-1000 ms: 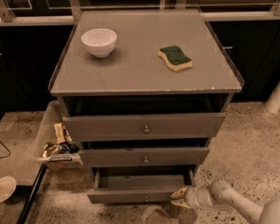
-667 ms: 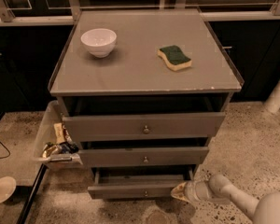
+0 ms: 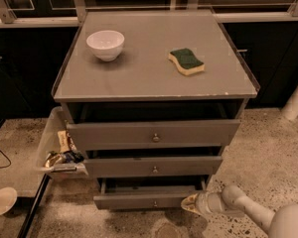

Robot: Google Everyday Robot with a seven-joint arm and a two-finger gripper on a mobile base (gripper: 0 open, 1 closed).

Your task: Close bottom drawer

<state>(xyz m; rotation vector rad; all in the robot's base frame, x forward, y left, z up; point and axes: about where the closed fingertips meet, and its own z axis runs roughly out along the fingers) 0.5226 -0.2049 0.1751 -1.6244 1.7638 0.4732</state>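
White arm [image 3: 251, 211] extended low from the right, tool [image 3: 190, 203] pointing left

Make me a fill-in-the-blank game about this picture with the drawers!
1. The bowl on the cabinet is ____ in colour.
2. The sponge has a ____ top side.
3. The claw is low down at the ____ end of the bottom drawer, as the picture shows it.
4. The cabinet has ____ drawers.
Missing words: white, green, right, three.
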